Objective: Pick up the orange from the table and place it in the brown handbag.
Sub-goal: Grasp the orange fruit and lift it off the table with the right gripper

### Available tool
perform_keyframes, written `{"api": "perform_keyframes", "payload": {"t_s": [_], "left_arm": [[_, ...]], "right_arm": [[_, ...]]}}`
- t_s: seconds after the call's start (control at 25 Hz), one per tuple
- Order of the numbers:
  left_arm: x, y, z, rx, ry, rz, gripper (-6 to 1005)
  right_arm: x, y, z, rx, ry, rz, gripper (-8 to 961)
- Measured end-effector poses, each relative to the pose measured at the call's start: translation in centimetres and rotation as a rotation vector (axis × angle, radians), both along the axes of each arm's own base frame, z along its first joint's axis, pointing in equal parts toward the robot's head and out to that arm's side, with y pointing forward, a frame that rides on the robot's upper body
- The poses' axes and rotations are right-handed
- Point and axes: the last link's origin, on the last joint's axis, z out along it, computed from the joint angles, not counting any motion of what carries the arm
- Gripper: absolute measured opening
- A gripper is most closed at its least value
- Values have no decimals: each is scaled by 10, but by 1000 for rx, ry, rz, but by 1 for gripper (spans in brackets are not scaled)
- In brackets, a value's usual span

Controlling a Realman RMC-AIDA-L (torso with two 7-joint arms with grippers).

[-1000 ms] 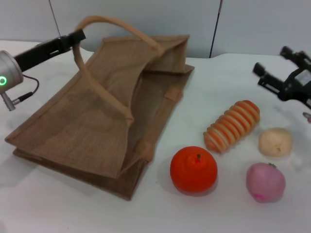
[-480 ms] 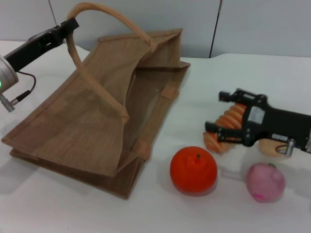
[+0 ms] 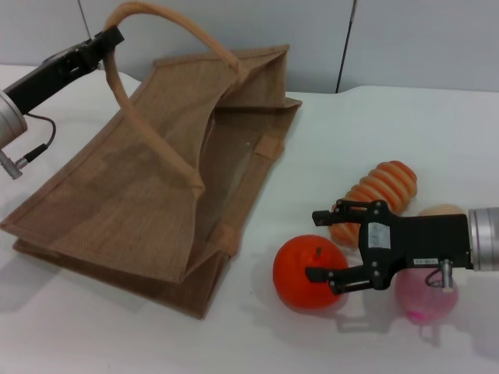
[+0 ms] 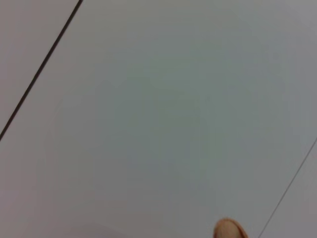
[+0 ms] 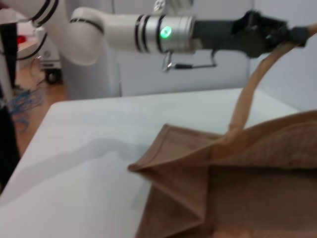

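Head view: the right gripper (image 3: 321, 243) has come in lower and nearer the orange (image 3: 309, 272) than half a second ago, when it hung over the ribbed orange-and-cream item (image 3: 374, 199). Its jaws are spread; the nearer fingertip lies over the orange's right side, though whether it touches I cannot tell. The orange sits on the white table (image 3: 390, 125) where it was, stem dimple up, between the bag's near corner and the pink fruit (image 3: 425, 300), which the gripper body partly covers. The pale round fruit (image 3: 440, 210) just peeks out behind the arm. The brown handbag (image 3: 140, 195) lies on its side, its long axis running from near-left to far-right, mouth facing right toward the fruits. The left gripper (image 3: 111, 37) pinches the upper handle (image 3: 168, 19) and holds it raised, much as before.

Left wrist view: a plain pale wall, with a tan tip of the handle (image 4: 229, 230) at the edge.

Right wrist view: the bag's folded upper edge (image 5: 208, 153) fills the foreground; beyond it the left gripper (image 5: 297, 33) grips the handle (image 5: 247, 99).
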Motion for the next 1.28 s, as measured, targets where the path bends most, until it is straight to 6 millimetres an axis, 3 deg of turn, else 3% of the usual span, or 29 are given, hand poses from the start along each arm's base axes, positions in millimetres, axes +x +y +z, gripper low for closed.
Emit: {"api": "perform_keyframes", "payload": {"t_s": [0.72,0.92,1.28], "left_arm": [[-1,1,0,-3,-14,9,131],[-2,2,1,-2,-14,10,131],[-2,1,-1,-5,-18,12,131]], "right_arm": [[-1,9,-22,-23,-128,-31,877],[-1,10,-22,-20,-129,-32,726],[0,10,-21,-15,-130,-25,557]]}}
